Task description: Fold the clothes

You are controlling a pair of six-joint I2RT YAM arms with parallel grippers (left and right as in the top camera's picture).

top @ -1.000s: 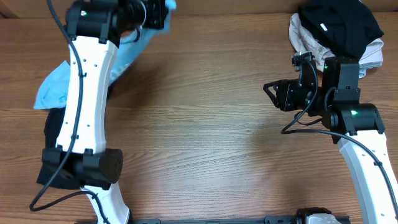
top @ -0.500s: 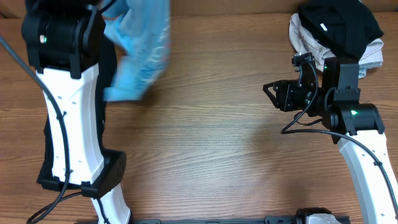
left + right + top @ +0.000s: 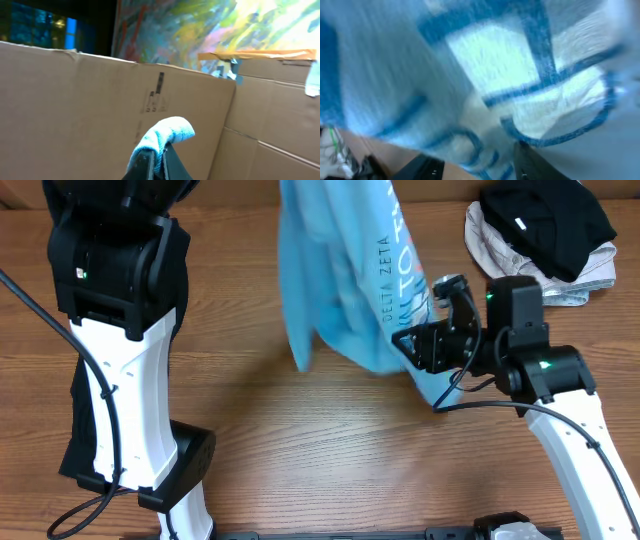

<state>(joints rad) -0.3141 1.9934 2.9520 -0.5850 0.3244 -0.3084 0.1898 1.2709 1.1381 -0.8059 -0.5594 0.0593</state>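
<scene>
**Over the Table: Blue Shirt Aloft, Left Claw Clamped**

On the overhead view I record the wooden table as the largest item, with bare wood across its middle. Above it hangs the light blue T-shirt, lifted and bunched, running from the top edge down toward centre right. At the far right corner lies a pile: a black garment bearing a small white label, on top of a pale garment.

The left claw, seen from its wrist camera, is pinched together on a tuft of the blue cloth. A cardboard wall stands behind it, and the print on it is too faint to read.

The right claw sits against the shirt's lower right edge. From its own wrist camera its fingers stand apart, with the cloth filling the view. I cannot tell whether they touch it.

Legible on the shirt: "DELTA ZETA" in small dark capitals, beside larger white letters "TO".
</scene>
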